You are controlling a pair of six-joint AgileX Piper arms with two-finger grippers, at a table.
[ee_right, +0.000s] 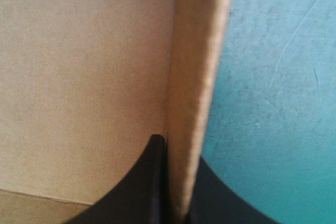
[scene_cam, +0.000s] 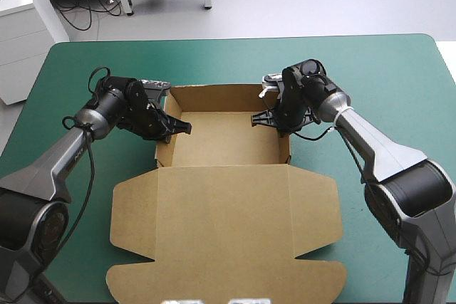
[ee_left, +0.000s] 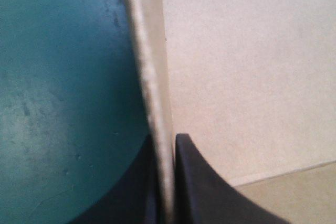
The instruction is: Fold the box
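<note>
The brown box (scene_cam: 226,211) is laid at the middle of the teal-green tabletop (scene_cam: 385,69) as an open tray, with its walls raised and its lid (scene_cam: 226,247) spread flat on the side nearer the robot. The box's left wall (ee_left: 153,87) is gripped by the left jaws, which are clenched on the board with one black finger outside the box and one inside. The box's right wall (ee_right: 195,77) is pinched likewise by the right jaws, one finger on either face.

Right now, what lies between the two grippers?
Only the bare tray floor of the box, nothing on it; the left gripper and right gripper each clamp a side wall. The high view shows it.
</note>
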